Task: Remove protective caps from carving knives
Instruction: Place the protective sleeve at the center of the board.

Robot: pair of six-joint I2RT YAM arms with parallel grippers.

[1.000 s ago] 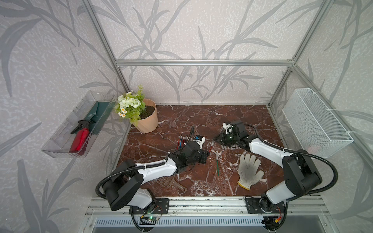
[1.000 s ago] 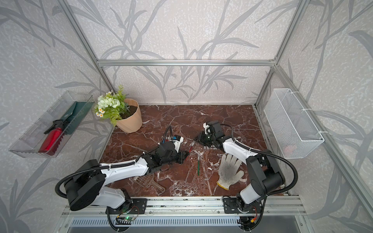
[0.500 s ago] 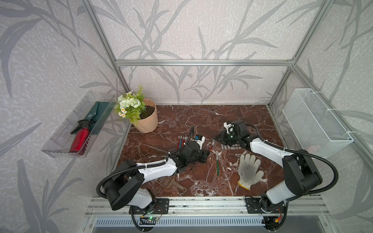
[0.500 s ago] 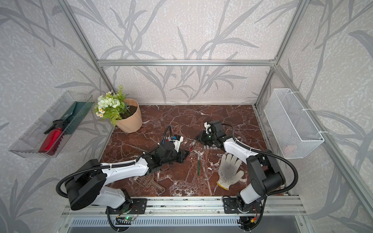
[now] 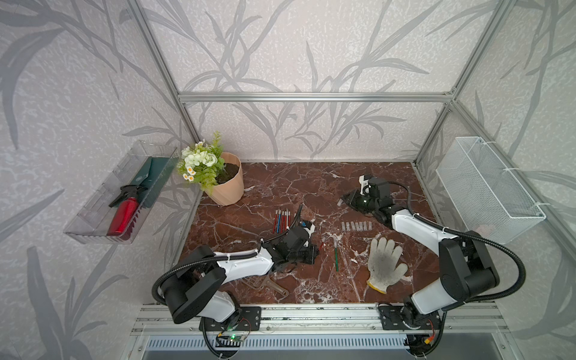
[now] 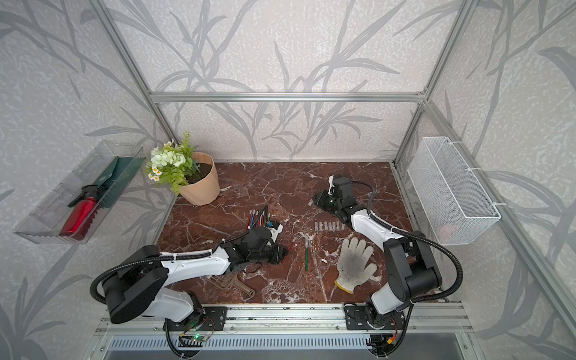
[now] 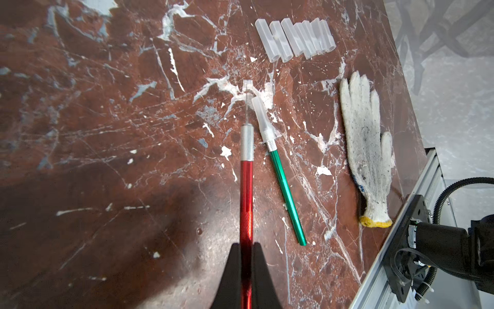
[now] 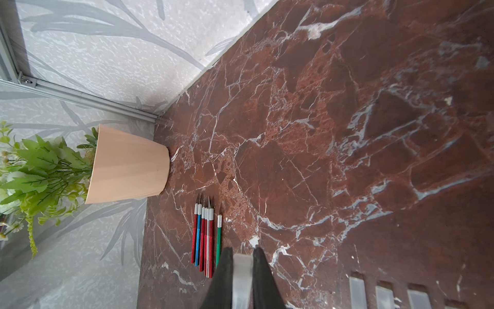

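Above tabletop point(image 7: 107, 120) | left gripper point(image 7: 246, 244) clamps red knife point(image 7: 246, 192) | right gripper point(image 8: 242, 251), seemingly raised, pinches cap point(image 8: 242, 275)

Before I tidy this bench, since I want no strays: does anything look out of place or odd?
The green-handled carving knife lies alone near the soiled white knitted glove, its translucent plastic cap not yet off, apart from the row of bare-tipped knives. Nothing looks spilled or broken.

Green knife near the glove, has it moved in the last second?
No. The green knife lies in the same place beside the glove, not touching it.
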